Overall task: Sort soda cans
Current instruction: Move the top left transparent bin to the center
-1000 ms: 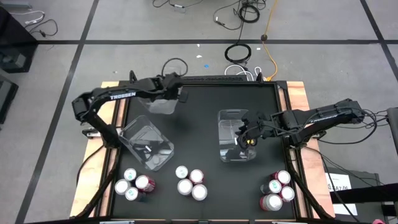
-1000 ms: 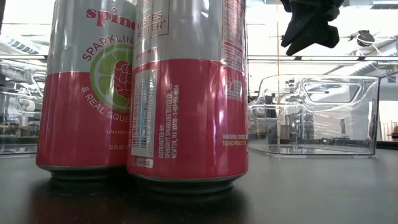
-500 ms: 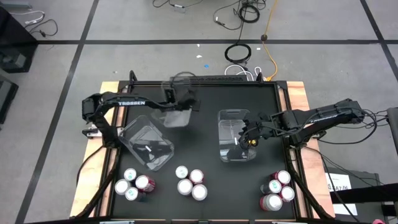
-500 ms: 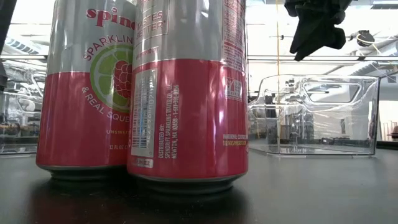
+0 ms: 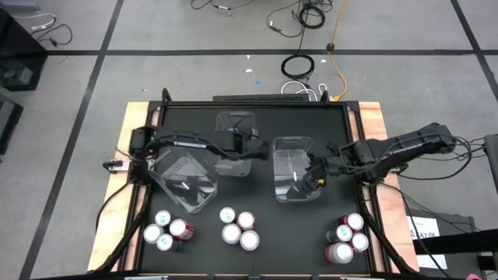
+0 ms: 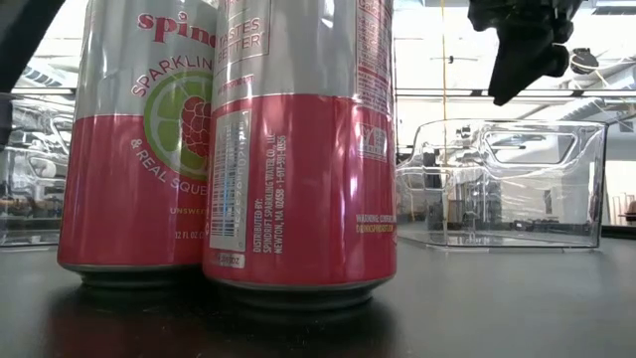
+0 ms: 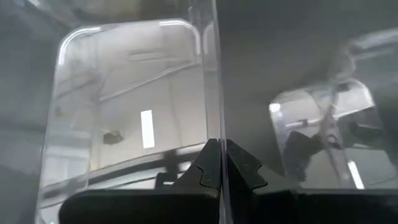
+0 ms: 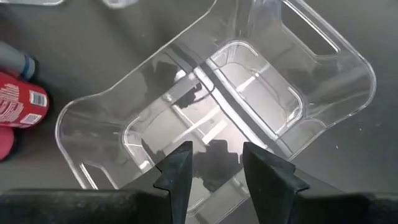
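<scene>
From above, the sorting has barely begun: three clear plastic rectangular bins sit on the black surface (image 5: 257, 117), and none holds a can as far as can be seen. Taking the middle bin (image 5: 294, 167) as landmark, a second clear bin (image 5: 184, 180) lies tilted well to its left and a third clear bin (image 5: 233, 141) sits just to its upper left, pinched at its wall by the closed jaws of the left gripper (image 5: 250, 145). The silver-topped soda cans stand in three clusters along the near edge: one group (image 5: 166, 231) lower left of the middle bin, one (image 5: 237, 228) closer to it on the same side, one (image 5: 345, 237) lower right. The right gripper (image 5: 314, 176) hovers over the middle bin's right edge. At table height, two pink-and-silver cans (image 6: 288, 149) fill the foreground, the middle bin empty behind them. The left wrist view shows the jaws shut on the clear wall (image 7: 219, 112). The right wrist view shows jaws partly open, holding nothing, above the empty bin. All cans remain to be sorted.
</scene>
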Robot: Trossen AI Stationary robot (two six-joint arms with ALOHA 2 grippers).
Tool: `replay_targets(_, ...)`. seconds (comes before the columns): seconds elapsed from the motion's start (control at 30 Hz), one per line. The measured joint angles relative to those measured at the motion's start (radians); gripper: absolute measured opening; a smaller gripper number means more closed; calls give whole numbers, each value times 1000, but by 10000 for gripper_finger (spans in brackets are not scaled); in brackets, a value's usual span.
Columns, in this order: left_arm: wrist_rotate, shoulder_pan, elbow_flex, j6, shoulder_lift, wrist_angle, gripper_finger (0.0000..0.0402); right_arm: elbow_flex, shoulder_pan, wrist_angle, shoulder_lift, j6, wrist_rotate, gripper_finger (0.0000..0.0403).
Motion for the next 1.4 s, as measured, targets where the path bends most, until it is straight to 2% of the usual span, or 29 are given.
replay_targets(0.2, 1, -51, 110, -48, 90, 7, 7, 0, 26, -8, 0, 0, 24, 132)
replay_targets(0.37, -2, -78, 126, -97, 141, 9, 8, 0, 40, -15, 0, 1, 24, 132)
replay_targets(0.47, 3, -85, 126, -128, 167, 31, 23, 0, 40, -15, 0, 1, 24, 132)
replay_targets(0.7, 37, -85, 116, -131, 170, 76, 56, 0, 40, -14, 0, 1, 25, 132)
replay_targets(1.03, 39, -85, 115, -122, 168, 106, 61, 0, 40, -14, 0, 1, 24, 132)
replay_targets(1.3, 47, -83, 115, -39, 168, 107, 61, 0, 40, -13, 0, 8, 24, 132)
replay_targets(1.4, 81, -81, 115, -1, 168, 125, 62, 0, 40, -13, 0, 8, 24, 132)
